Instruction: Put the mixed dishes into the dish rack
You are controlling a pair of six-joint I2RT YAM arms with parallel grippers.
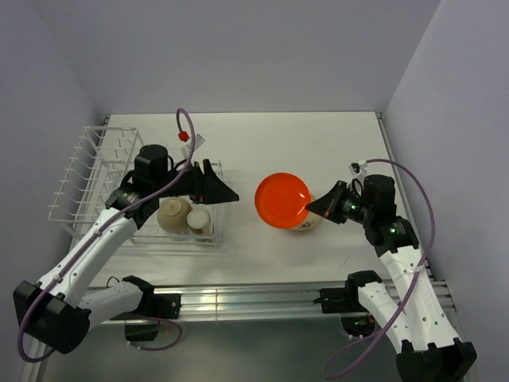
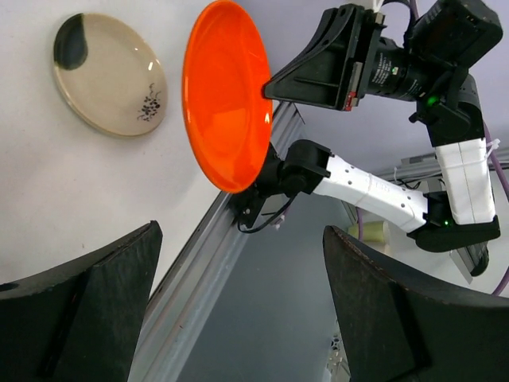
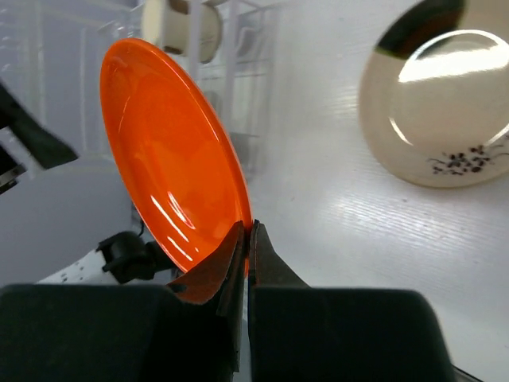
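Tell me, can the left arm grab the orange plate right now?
Probably yes. The left arm has open jaws facing the orange plate with nothing in between. The right arm pinches its rim in its jaws, holding it tilted above the table.

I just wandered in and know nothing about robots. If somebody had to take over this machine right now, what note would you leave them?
Left gripper: open, holding nothing, over the basket part of the white wire dish rack.
Right gripper: shut on the rim of the glossy orange round plate, held tilted on edge above the white table.
Cream shallow dish with brown marks: lying on the table, partly under the plate as seen from above.
Done: a cream bowl and a small pale cup sit in the basket.
Left: rack the plate, then the shallow dish. No other small pieces are visible.
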